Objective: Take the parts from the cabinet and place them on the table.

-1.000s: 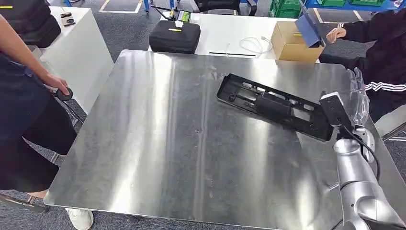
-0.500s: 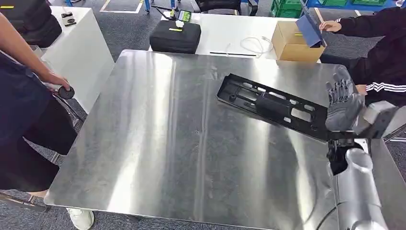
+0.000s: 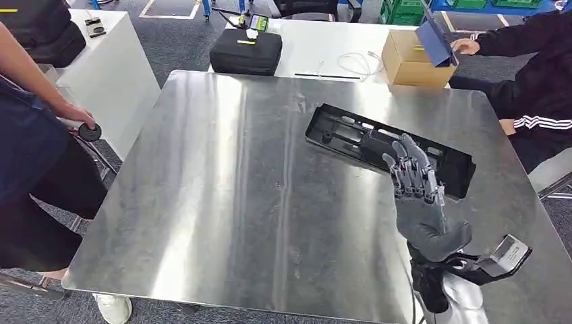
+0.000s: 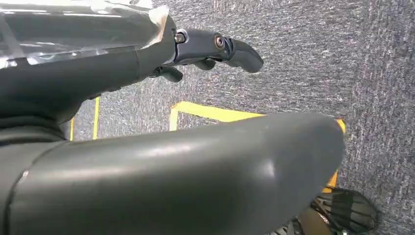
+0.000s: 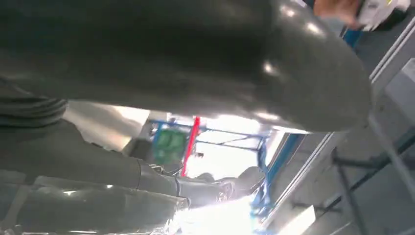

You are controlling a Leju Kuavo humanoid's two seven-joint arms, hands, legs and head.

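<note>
Fingers point(image 3: 409, 169) of the right hand point(image 3: 421, 202) stand spread and nearly straight in the lower right of the head view, pointing toward the upper part of the frame, and they hold nothing. They are grey, segmented and slender, rising from a darker rubbery palm above a silver wrist. In the right wrist view a thick, glossy grey thumb point(image 5: 195, 58) arches across the upper part of the frame, with darker fingers below it.

A black plastic part point(image 3: 388, 148) lies flat on the brushed metal table point(image 3: 222, 196), right of centre. It is a long, shallow, tray-like frame with a raised rim, ribs and several rectangular cut-outs (matte, not shiny like the tabletop). Its long axis runs diagonally, from the upper middle of the frame down toward the right edge. The fingertips overlap the part's near rim at about its middle; they are well above it and do not touch it.

The left hand point(image 4: 210, 46) shows in the left wrist view over grey speckled carpet with yellow floor tape; its dark fingers curl slightly with nothing visible in them, though whether they are closed cannot be told.

Beyond the table sit a cardboard box point(image 3: 408, 59), upper right, and a black zip case point(image 3: 246, 50), upper middle. A person's hand point(image 3: 75, 116) at the left edge rests on a small black knob.
</note>
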